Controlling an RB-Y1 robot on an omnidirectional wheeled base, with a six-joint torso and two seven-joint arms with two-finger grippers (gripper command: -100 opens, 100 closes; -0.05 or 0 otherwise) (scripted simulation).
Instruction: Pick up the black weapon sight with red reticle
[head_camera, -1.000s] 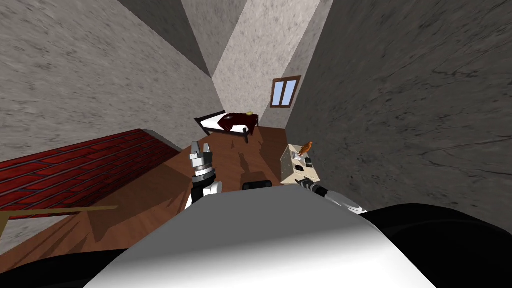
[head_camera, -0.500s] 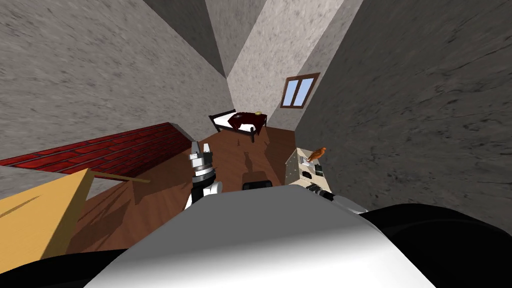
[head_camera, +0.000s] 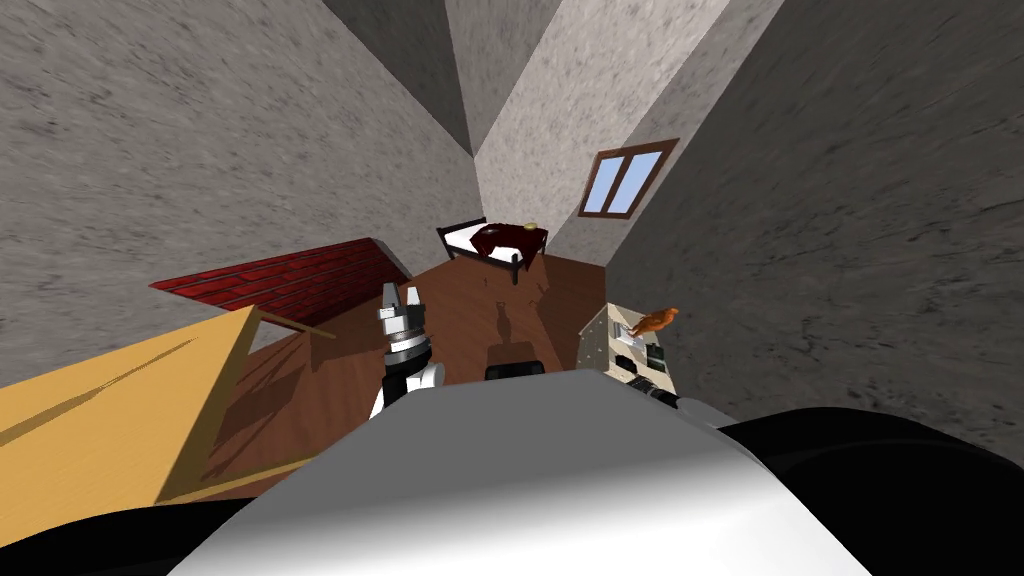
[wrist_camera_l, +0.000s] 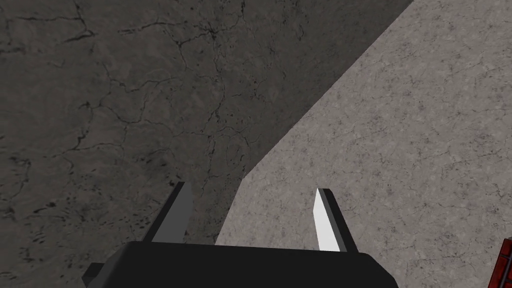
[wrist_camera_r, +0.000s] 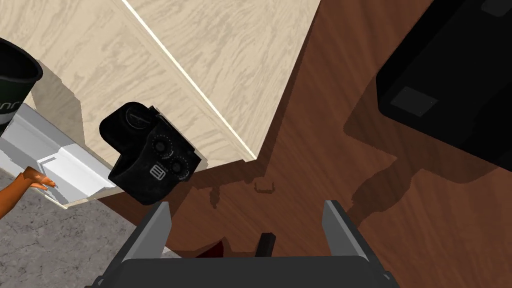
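Observation:
The black weapon sight (wrist_camera_r: 150, 152), a boxy body with small dials, rests on a pale wooden cabinet (wrist_camera_r: 210, 65) close to its corner. My right gripper (wrist_camera_r: 247, 225) hovers open over the brown floor just off that corner. The sight lies ahead of one of its fingers (wrist_camera_r: 156, 225), outside the gap, and nothing is between them. In the head view the cabinet (head_camera: 598, 345) stands by the right wall. My left gripper (head_camera: 400, 300) is raised in front of me, open and empty, with its fingers (wrist_camera_l: 327, 222) apart.
On the cabinet beside the sight are a white boxy object (wrist_camera_r: 55, 155), a dark cup (wrist_camera_r: 15, 80) and an orange bird figure (head_camera: 655, 322). A tan wooden surface (head_camera: 110, 410) is near on my left. A bed (head_camera: 495, 242) stands at the far wall, and a red brick-patterned surface (head_camera: 290, 280) is at the left.
The whole head view has swung, so I have turned. The tan wooden surface has come in at the left and the cabinet has slid right. Only my left arm holds its pose.

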